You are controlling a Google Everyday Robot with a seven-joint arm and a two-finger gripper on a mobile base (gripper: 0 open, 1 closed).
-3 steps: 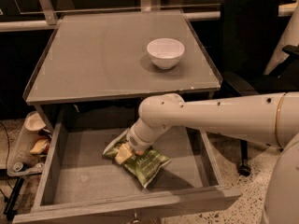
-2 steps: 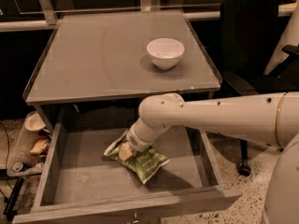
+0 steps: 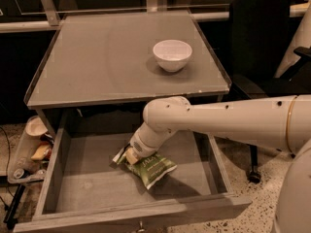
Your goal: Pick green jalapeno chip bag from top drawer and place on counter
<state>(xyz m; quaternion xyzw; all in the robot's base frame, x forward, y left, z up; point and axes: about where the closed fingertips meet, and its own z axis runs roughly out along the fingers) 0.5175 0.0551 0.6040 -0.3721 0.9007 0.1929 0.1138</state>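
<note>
The green jalapeno chip bag [image 3: 153,167] lies on the floor of the open top drawer [image 3: 87,188], near its middle. My white arm reaches in from the right, and my gripper [image 3: 130,156] is down inside the drawer at the bag's upper-left end, touching it. The wrist hides most of the gripper. The counter [image 3: 97,57] is the grey tabletop above the drawer.
A white bowl [image 3: 172,55] stands on the counter at the right rear. A black office chair [image 3: 260,38] is to the right of the unit. A low tray with cups and clutter [image 3: 31,152] sits on the floor to the left.
The gripper and the bag have shifted slightly; the bag's left end sits a little more under the gripper. The arm has barely moved.
</note>
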